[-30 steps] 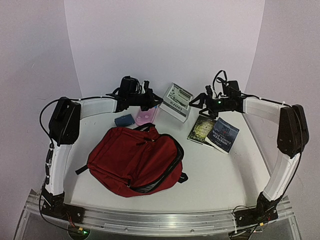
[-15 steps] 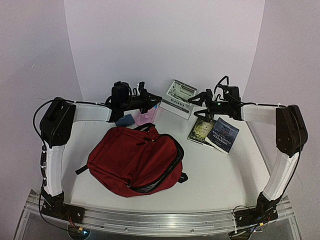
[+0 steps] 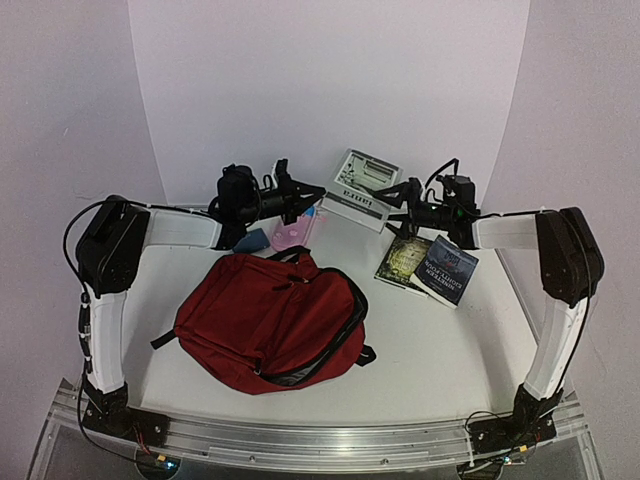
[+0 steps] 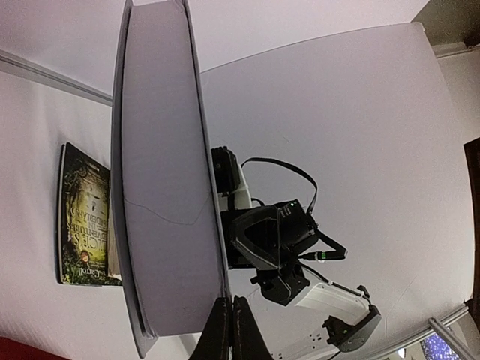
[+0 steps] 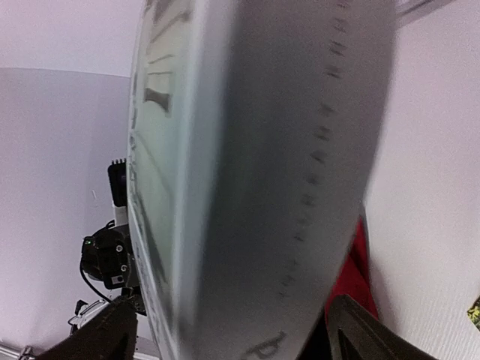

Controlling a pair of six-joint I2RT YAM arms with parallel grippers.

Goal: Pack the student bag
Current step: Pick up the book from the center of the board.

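Fingers of right gripper (image 3: 397,203) are open around the book (image 3: 360,182); left gripper (image 3: 308,200) at its corner, grip I cannot tell. Both arms outstretched rearward, bag (image 3: 270,320) well apart.

The left arm (image 3: 103,335) and right arm (image 3: 560,350) match: long white shells for the links, bulky black housings at the elbows, and small black blocks at the bases. Thin black cables (image 3: 440,165) run along the white shells and loop loosely above each wrist. The wrists are black and boxy, and a small green light (image 4: 320,255) glows on the right one. The left gripper (image 4: 229,304) has slim black fingers, while the right gripper (image 5: 240,326) has broader dark ones — blurred at close range.
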